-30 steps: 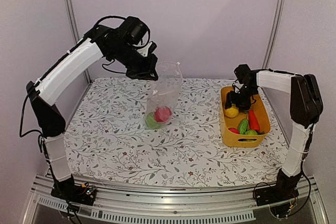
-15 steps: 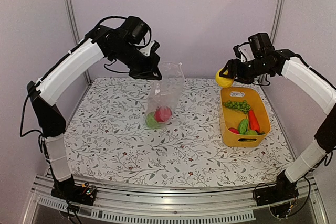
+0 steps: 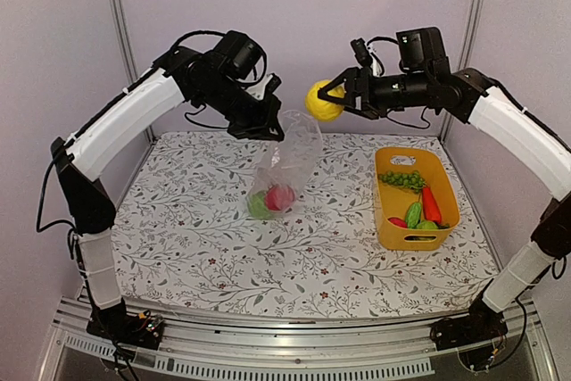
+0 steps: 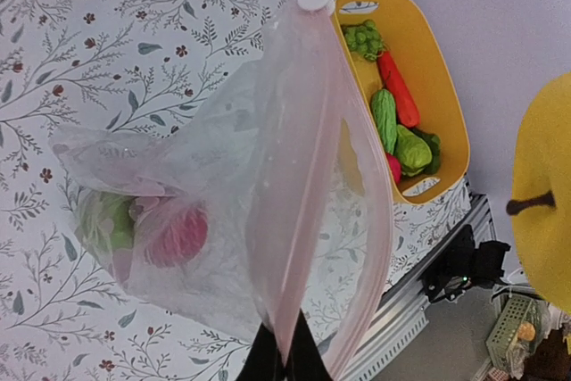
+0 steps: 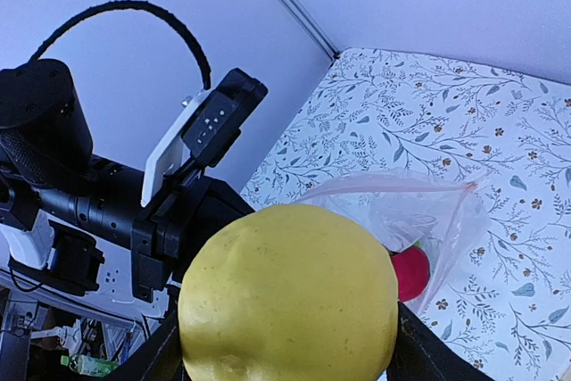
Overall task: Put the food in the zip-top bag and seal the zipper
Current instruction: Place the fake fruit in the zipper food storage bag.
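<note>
My left gripper [image 3: 266, 127] is shut on the rim of the zip-top bag [image 3: 284, 167], holding it up with its mouth open; its bottom rests on the table. The wrist view shows the fingertips [image 4: 284, 359] pinching the zipper strip [image 4: 299, 185]. Inside the bag [image 4: 223, 211] lie a red ball [image 3: 280, 196] and a green round fruit [image 3: 260, 206]. My right gripper [image 3: 326, 101] is shut on the yellow lemon [image 3: 323, 100], high in the air just right of the bag's mouth. The lemon [image 5: 290, 292] fills the right wrist view, with the bag [image 5: 419, 211] behind it.
The yellow basket [image 3: 391, 231] stands at the right of the table, holding the grape bunch [image 3: 403, 179], carrot [image 3: 431, 204], green cucumber [image 3: 414, 214] and a red ball [image 3: 397, 221]. The floral tablecloth [image 3: 196, 247] covers the table. Frame posts stand at the back corners.
My right gripper lifted the lemon out of the basket and carried it left and up to the bag's mouth. The left gripper shifted slightly right with the bag.
</note>
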Tool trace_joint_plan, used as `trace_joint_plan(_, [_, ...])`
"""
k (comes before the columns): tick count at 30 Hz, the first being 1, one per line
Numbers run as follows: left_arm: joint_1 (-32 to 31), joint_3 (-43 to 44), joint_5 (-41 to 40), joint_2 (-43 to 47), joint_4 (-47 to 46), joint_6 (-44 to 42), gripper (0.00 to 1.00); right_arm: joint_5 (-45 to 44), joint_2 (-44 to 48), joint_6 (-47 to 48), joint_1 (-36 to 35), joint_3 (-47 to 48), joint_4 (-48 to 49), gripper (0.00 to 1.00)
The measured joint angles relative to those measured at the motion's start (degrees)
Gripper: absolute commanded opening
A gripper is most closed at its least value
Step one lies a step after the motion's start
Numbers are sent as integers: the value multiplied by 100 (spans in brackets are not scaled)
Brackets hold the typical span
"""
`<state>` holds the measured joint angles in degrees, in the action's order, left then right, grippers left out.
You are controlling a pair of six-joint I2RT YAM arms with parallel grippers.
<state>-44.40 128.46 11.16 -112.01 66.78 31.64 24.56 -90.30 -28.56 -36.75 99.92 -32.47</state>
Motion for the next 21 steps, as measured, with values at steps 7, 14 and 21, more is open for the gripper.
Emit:
trace_joint_plan(7, [-13, -7, -11, 0, -2, 37, 0, -57, -520, -61, -466, -7, 81, 58])
trace_joint_plan(14, [-22, -98, -28, 2, -7, 83, 0, -420, -769, 31, -518, -24, -129, 77])
trace_joint_plan(21, [-22, -103, -31, 2, -9, 96, 0, -603, -772, 142, -520, 22, -380, 90])
